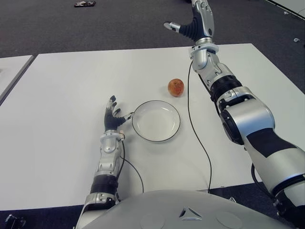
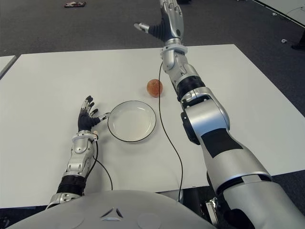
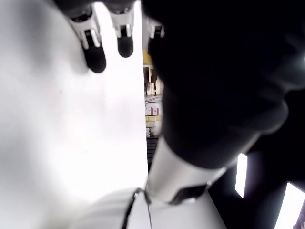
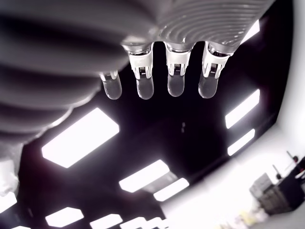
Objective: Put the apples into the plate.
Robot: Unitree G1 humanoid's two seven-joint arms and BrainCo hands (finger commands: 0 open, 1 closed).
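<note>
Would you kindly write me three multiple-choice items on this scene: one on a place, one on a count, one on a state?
1. Where is the apple?
A. on the table beyond the plate
B. in the plate
C. in the right hand

2. How many apples show?
A. three
B. two
C. one

3. What is the right hand doing?
A. gripping the apple
B. raised, open, holding nothing
C. pressing on the plate

Answers:
1 A: the apple sits on the table past the far rim of the plate, which is empty.
2 C: only one shows.
3 B: its fingers are straight, high above the table's far edge; the left hand shows open just left of the plate.
</note>
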